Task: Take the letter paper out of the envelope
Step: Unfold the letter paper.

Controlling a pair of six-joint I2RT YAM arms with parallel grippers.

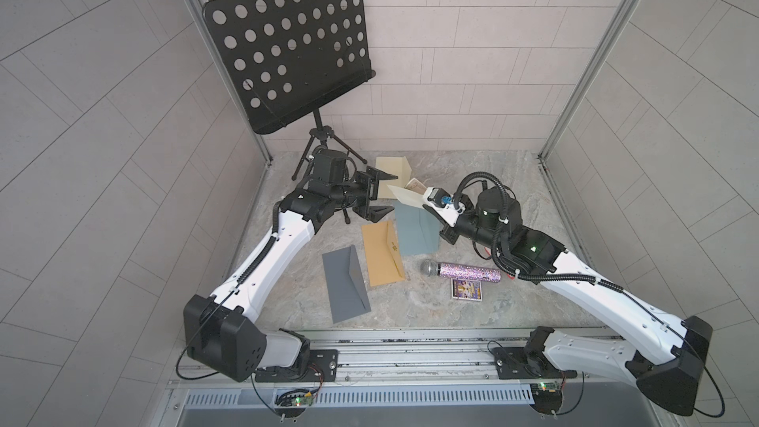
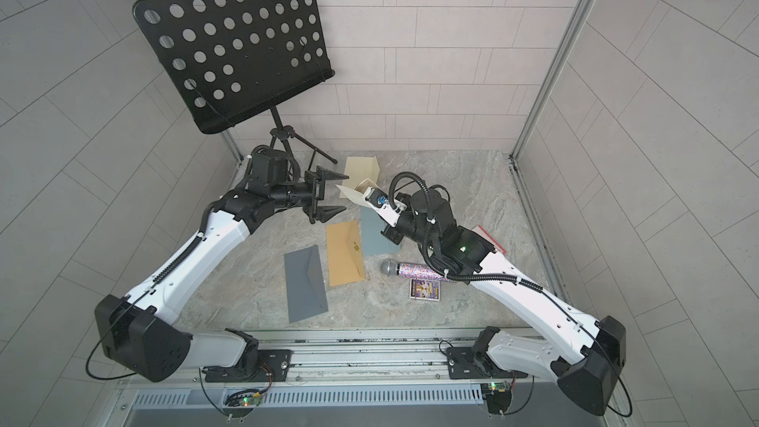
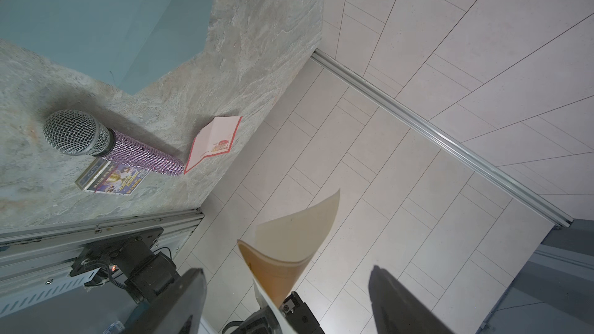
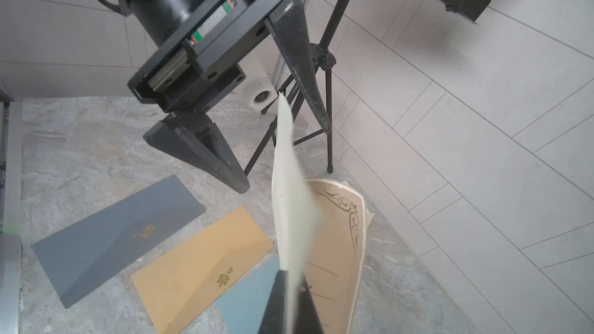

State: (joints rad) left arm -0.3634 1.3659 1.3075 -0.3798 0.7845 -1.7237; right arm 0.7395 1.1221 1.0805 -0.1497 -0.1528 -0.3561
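Observation:
My right gripper (image 4: 291, 284) is shut on the edge of the folded letter paper, held in the air over the table (image 1: 493, 182). Its tan side, with a black scroll border and ruled lines, curves out beside its cream side. In both top views the letter paper (image 1: 415, 187) (image 2: 363, 186) shows out of the envelope. My left gripper (image 1: 392, 193) (image 2: 345, 193) (image 3: 289, 300) is open. The letter paper reaches into the gap between its fingers (image 3: 186, 303), touching neither.
On the table lie a grey envelope (image 1: 345, 285), an orange envelope (image 1: 384, 252), a blue-grey envelope (image 1: 417, 232), a cream envelope (image 1: 392, 170), a glitter microphone (image 1: 460, 271), a small card (image 1: 466, 289) and a red-edged pink card (image 3: 213, 142). A black music stand (image 1: 287, 47) is at the back left.

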